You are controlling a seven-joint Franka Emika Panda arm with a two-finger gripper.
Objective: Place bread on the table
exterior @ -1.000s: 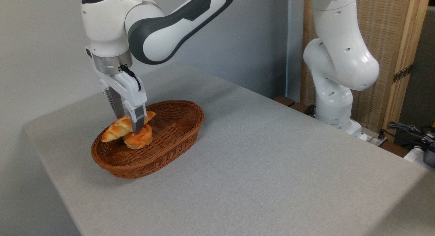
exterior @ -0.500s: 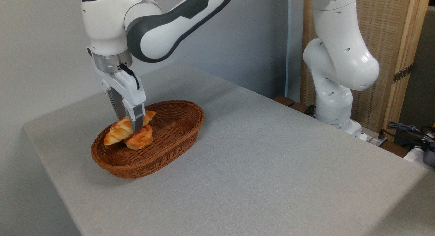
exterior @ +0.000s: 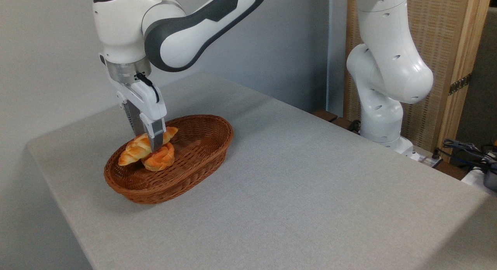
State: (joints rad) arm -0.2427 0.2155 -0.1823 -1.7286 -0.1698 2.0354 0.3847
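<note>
Reaching into the basket: the gripper (exterior: 149, 140) points straight down over the basket's left half, its fingers (exterior: 157, 136) clamped across the middle of the bread (exterior: 134, 151).
Gripper: one finger shows in front of the loaf and the darker one behind it, the two closed on the loaf's braided body.
Bread: long, golden-brown and tapered, it slants across the basket's left half, low end toward the basket's left rim, high end (exterior: 171, 131) poking out to the right of the fingers; whether its underside touches the basket floor cannot be told.
Bun: a small round orange-brown bun (exterior: 158, 161) sits in the basket just in front of the loaf, touching it and partly under the front finger.
Basket: the brown oval wicker basket (exterior: 202, 145) holds both pieces in its left half; its right half shows only bare weave.
Table: the grey cloth-covered table (exterior: 295, 184) carries the basket near its left end, with open cloth spreading away to the basket's right and front.
Arm: the white and grey arm (exterior: 186, 29) rises up and to the right of the basket, its base (exterior: 384, 118) standing well to the basket's right, past the table's far edge.
Backdrop: a woven screen (exterior: 438, 48) in a wooden frame stands behind the base, far to the basket's right.
</note>
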